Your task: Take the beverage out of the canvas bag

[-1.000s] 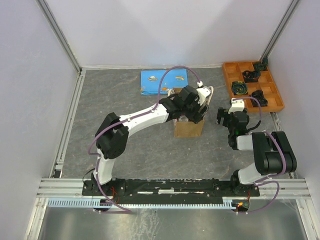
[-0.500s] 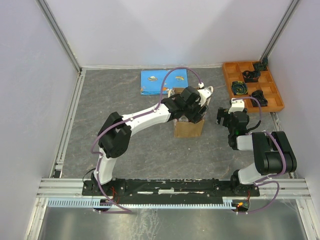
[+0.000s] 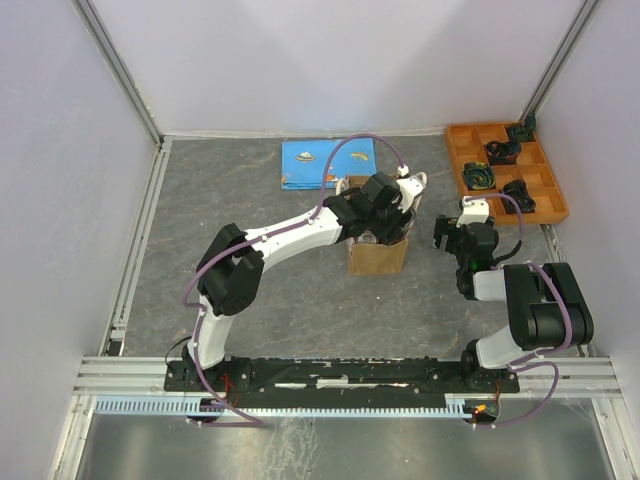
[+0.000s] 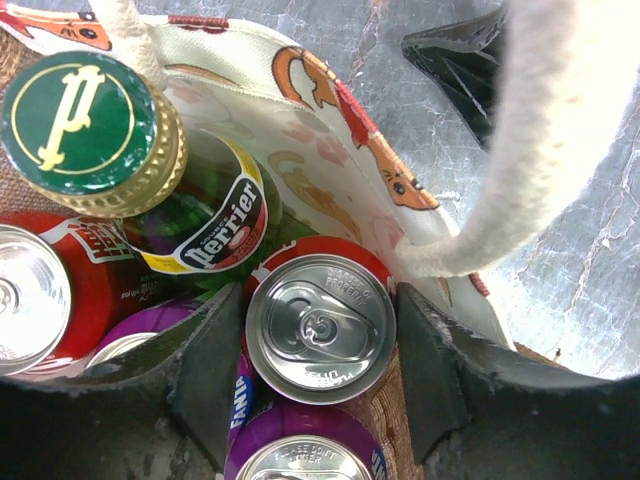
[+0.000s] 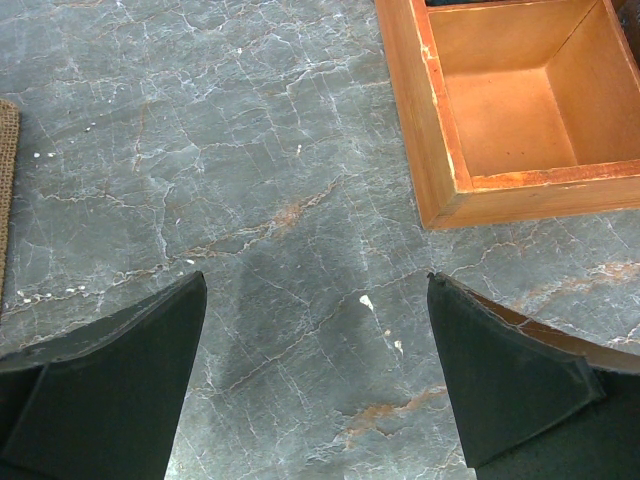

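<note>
The canvas bag (image 3: 378, 257) stands mid-table, tan with a printed lining (image 4: 330, 150) and cream rope handles (image 4: 540, 150). Inside it are several drinks: a green Perrier bottle (image 4: 190, 215), a red can (image 4: 320, 328), another red can (image 4: 30, 290) and purple Fanta cans (image 4: 300, 455). My left gripper (image 4: 318, 330) reaches down into the bag's mouth (image 3: 385, 225), its two pads pressed against opposite sides of the middle red can. My right gripper (image 5: 315, 278) hangs open over bare table right of the bag (image 3: 455, 235), holding nothing.
An orange compartment tray (image 3: 553, 205) with small dark items sits at the back right; its corner (image 5: 440, 150) lies just ahead of the right gripper. A blue picture mat (image 3: 328, 162) lies behind the bag. Walls enclose the table on three sides.
The left wrist has sunk slightly into the bag and its jaws have narrowed onto the red can. The right arm has stayed still.
</note>
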